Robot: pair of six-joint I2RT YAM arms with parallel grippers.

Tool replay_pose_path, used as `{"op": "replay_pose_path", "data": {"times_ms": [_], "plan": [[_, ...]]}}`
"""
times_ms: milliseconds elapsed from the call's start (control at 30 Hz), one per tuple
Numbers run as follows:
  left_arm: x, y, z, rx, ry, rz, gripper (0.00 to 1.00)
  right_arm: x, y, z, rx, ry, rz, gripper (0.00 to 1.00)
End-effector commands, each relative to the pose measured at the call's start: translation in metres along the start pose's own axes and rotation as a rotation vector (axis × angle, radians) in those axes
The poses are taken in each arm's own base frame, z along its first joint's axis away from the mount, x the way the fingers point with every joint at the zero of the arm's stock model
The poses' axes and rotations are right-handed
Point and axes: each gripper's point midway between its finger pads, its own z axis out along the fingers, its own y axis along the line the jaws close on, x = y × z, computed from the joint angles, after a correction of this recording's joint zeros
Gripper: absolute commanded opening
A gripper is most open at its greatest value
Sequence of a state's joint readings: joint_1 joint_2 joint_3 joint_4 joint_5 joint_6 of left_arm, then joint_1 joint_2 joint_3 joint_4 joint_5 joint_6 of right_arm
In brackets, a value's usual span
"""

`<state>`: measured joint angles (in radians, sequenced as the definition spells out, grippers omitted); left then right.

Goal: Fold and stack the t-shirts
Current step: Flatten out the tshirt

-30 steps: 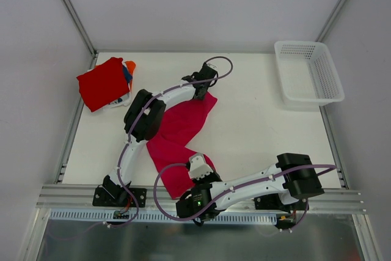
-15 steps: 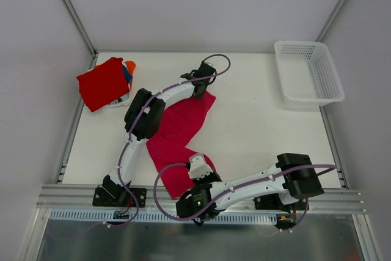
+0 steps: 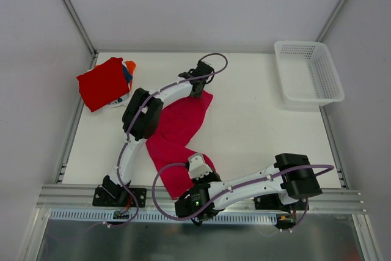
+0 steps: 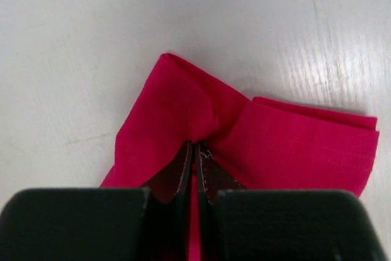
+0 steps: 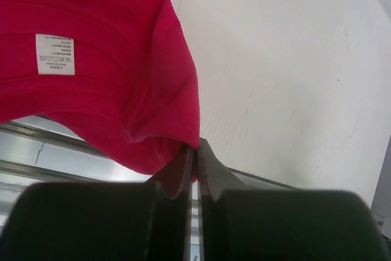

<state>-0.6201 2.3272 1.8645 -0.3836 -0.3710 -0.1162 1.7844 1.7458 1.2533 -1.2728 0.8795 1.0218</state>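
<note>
Pink shirt (image 3: 181,128) spread on the surface (image 3: 256,120), far corner pinched by the left tool (image 4: 195,146), near edge clamped by the right tool (image 5: 195,148)

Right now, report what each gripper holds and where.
Both pinch the magenta-pink t-shirt: left gripper a bunched fold at its far end, right gripper its near edge.

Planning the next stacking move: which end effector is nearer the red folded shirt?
Left. The left end effector is far out, level with the red shirt; the right end effector is back by the near edge.
</note>
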Motion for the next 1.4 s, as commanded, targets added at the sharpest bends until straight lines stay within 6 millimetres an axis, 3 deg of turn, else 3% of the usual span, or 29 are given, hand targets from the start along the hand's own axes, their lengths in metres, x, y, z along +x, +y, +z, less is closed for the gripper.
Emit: {"op": "replay_pose_path", "data": {"times_ms": [0, 33, 67, 133, 200, 233, 267, 333, 367, 467, 667, 800, 933, 967, 1033, 1067, 1133, 1167, 1200, 1233, 1367], "plan": [[-0.039, 0.03, -0.062, -0.044, -0.101, -0.029, 0.0, -0.017, -0.016, -0.009, 0.019, -0.043, 0.019, 0.0], [-0.047, 0.034, -0.074, -0.043, -0.127, -0.036, 0.0, -0.02, -0.019, -0.01, 0.021, -0.056, 0.022, 0.0], [-0.063, 0.043, -0.099, -0.039, -0.179, -0.051, 0.0, -0.025, -0.023, -0.013, 0.014, -0.069, 0.035, 0.0], [-0.072, 0.051, -0.124, -0.033, -0.218, -0.06, 0.0, -0.034, -0.034, -0.016, 0.029, -0.101, 0.028, 0.0], [-0.09, 0.065, -0.167, -0.023, -0.3, -0.091, 0.0, -0.041, -0.046, -0.021, 0.044, -0.12, 0.027, 0.0], [-0.089, 0.069, -0.179, -0.026, -0.314, -0.09, 0.0, -0.045, -0.051, -0.022, 0.056, -0.137, 0.023, 0.0], [-0.098, 0.078, -0.208, -0.017, -0.368, -0.111, 0.0, -0.048, -0.055, -0.024, 0.061, -0.144, 0.031, 0.0], [-0.099, 0.085, -0.231, -0.019, -0.403, -0.123, 0.0, -0.055, -0.067, -0.028, 0.08, -0.165, 0.023, 0.0], [-0.103, 0.092, -0.254, -0.012, -0.445, -0.145, 0.0, -0.056, -0.074, -0.03, 0.093, -0.168, 0.014, 0.0], [-0.104, 0.09, -0.28, 0.053, -0.481, -0.175, 0.0, -0.064, -0.082, -0.038, 0.09, -0.198, 0.032, 0.0], [-0.094, 0.088, -0.306, 0.103, -0.482, -0.18, 0.0, -0.075, -0.091, -0.047, 0.049, -0.257, 0.073, 0.0], [-0.084, 0.09, -0.345, 0.163, -0.535, -0.213, 0.0, -0.106, -0.107, -0.064, 0.028, -0.357, 0.035, 0.0], [-0.077, 0.116, -0.418, 0.213, -0.673, -0.27, 0.0, -0.16, -0.156, -0.108, -0.026, -0.531, 0.087, 0.0], [-0.078, 0.125, -0.437, 0.214, -0.712, -0.28, 0.0, -0.178, -0.184, -0.127, -0.071, -0.577, 0.174, 0.0], [-0.07, 0.146, -0.467, 0.19, -0.755, -0.298, 0.0, -0.201, -0.224, -0.155, -0.064, -0.692, 0.173, 0.0], [-0.068, 0.155, -0.48, 0.18, -0.779, -0.299, 0.0, -0.212, -0.258, -0.169, -0.103, -0.729, 0.27, 0.0], [-0.062, 0.179, -0.514, 0.151, -0.848, -0.33, 0.0, -0.226, -0.294, -0.192, -0.08, -0.8, 0.292, 0.0], [-0.056, 0.188, -0.522, 0.129, -0.862, -0.329, 0.0, -0.228, -0.308, -0.197, -0.067, -0.795, 0.317, 0.0], [-0.053, 0.195, -0.528, 0.114, -0.874, -0.337, 0.0, -0.214, -0.324, -0.186, -0.007, -0.769, 0.288, 0.0], [-0.046, 0.203, -0.538, 0.104, -0.897, -0.348, 0.0, -0.219, -0.325, -0.19, -0.094, -0.728, 0.396, 0.0], [-0.029, 0.209, -0.553, 0.134, -0.915, -0.356, 0.0, -0.206, -0.347, -0.172, -0.191, -0.743, 0.428, 0.0]]}}
